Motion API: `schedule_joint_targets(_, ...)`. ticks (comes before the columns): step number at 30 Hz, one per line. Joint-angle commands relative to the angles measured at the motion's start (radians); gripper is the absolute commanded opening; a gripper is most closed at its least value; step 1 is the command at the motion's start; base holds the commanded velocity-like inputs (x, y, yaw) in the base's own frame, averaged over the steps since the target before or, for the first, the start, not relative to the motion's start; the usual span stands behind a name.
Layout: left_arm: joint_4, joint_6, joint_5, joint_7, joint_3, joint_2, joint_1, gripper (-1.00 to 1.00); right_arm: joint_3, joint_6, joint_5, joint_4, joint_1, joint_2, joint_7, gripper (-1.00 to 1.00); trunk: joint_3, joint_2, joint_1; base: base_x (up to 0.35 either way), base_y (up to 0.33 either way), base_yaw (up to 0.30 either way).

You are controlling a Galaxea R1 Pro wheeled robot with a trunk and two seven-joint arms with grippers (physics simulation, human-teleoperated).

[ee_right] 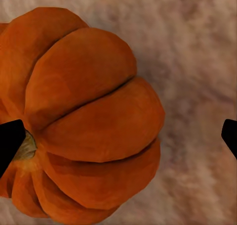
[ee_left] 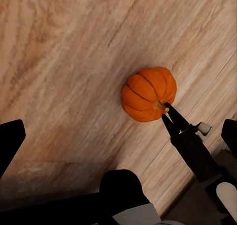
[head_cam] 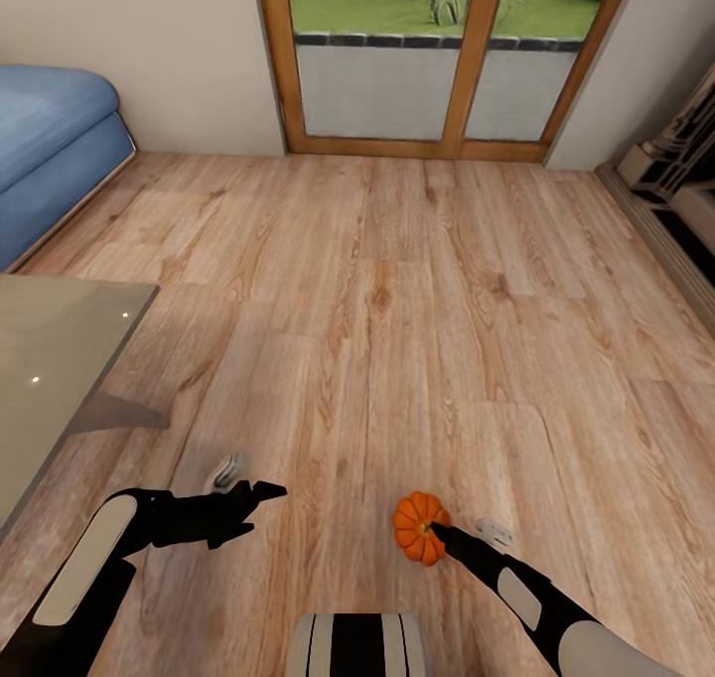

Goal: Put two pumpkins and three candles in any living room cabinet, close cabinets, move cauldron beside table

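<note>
Even, soft daylight fills the room, brightest at twelve o'clock where the glass doors (head_cam: 437, 52) show a sunlit lawn. The wooden floor (head_cam: 397, 300) is evenly lit, its grain crisp near the middle and smeared toward the lower edges. The grey glass counter (head_cam: 50, 359) at nine o'clock carries small white specks of glare. Shadows are faint; a soft dark patch lies on the floor in the left wrist view. The right wrist view is blurry: the pumpkin (ee_right: 84, 121) looks soft-edged, the floor behind it mottled.

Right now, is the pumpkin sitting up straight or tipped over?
Sitting up straight. The pumpkin sits upright on the floor, its stem pointing up, the right claw open over it.
</note>
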Motion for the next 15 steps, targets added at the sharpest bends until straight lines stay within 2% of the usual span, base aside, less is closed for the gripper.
schedule_joint_targets(1, -0.001, 0.0, 0.01, 0.01, -0.001, 0.0, -0.001, 1.0, 0.013, 0.003, -0.002, 0.015, 0.0, 0.0, 0.001, 1.0, -0.001, 0.0, 0.0, 0.004, 0.003, 0.0)
schedule_joint_targets(8, -0.001, 0.0, 0.01, 0.01, -0.002, 0.0, -0.001, 1.0, 0.012, 0.004, -0.002, 0.015, 0.001, 0.004, 0.001, 1.0, -0.001, 0.0, 0.0, 0.001, 0.103, 0.0)
schedule_joint_targets(15, -0.001, 0.0, 0.008, 0.01, -0.002, 0.0, -0.001, 1.0, 0.013, 0.005, -0.002, 0.015, 0.0, 0.007, 0.001, 1.0, -0.001, 0.0, 0.0, 0.0, 0.018, 0.0)
